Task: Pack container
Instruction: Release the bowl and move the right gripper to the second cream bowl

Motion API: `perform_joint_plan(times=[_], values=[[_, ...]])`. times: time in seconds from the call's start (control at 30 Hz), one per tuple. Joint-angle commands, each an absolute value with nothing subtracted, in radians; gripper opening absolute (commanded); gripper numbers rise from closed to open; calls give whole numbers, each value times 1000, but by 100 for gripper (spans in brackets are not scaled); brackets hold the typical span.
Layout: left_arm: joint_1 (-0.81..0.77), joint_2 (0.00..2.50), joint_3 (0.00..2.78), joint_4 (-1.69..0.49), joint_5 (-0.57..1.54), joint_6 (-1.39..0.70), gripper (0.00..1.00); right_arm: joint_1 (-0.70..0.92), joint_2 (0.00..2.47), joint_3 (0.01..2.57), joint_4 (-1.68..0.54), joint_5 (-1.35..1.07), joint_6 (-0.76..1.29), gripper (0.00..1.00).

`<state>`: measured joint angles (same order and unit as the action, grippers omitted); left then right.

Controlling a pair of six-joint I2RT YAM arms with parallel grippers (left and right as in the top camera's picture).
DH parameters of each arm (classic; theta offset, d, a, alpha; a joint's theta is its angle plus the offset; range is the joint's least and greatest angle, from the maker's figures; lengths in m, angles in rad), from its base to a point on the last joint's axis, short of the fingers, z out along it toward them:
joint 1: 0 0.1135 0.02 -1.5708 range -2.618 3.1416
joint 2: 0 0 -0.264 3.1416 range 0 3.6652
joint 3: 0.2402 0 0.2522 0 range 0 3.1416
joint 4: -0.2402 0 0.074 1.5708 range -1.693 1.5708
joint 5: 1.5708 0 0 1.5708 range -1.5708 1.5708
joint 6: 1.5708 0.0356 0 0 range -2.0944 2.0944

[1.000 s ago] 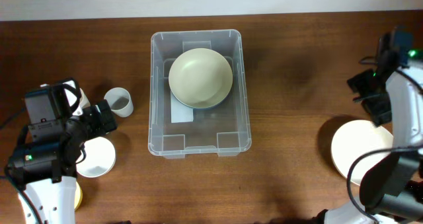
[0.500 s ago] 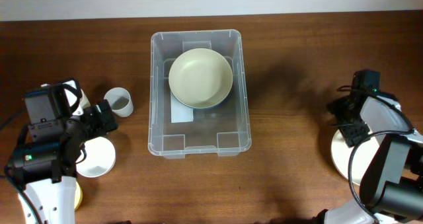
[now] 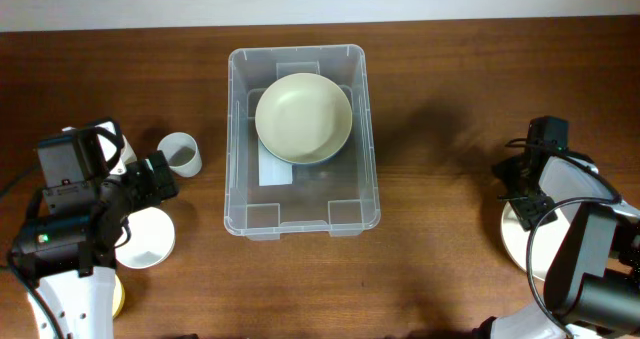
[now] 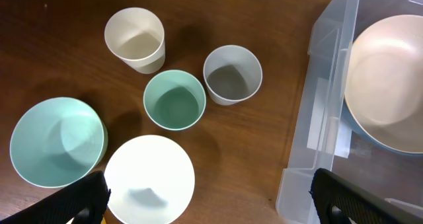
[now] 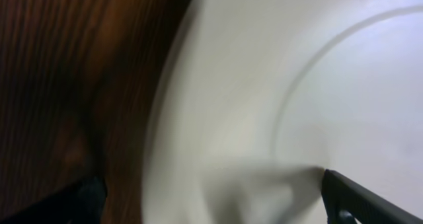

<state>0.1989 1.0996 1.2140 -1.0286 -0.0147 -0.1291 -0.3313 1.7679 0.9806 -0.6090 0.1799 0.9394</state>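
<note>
Right gripper (image 3: 527,203) had dropped to the edge of the white plate (image 5: 297,85), jaws spread and empty, left gripper (image 4: 211,197) likewise unclenched; container (image 3: 240,194) sat mid-table holding one bowl (image 3: 303,117), so a finger probably needed slipping under the plate rim before closing.

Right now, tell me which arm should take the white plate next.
Right. The right gripper hangs open close over the white plate at its edge. The left gripper is on the far side of the container, over the cups and bowls.
</note>
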Motion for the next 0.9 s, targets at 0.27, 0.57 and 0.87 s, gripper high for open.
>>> perform_joint_plan(times=[0.27, 0.57, 0.87], values=[[204, 1093, 1231, -1027, -3, -142, 99, -333, 1774, 946, -614, 191, 947, 81], [204, 1093, 1231, -1027, -3, -142, 99, -333, 1774, 946, -617, 190, 947, 45], [204, 1093, 1231, -1026, -3, -142, 99, -333, 1774, 946, -616, 186, 947, 5]])
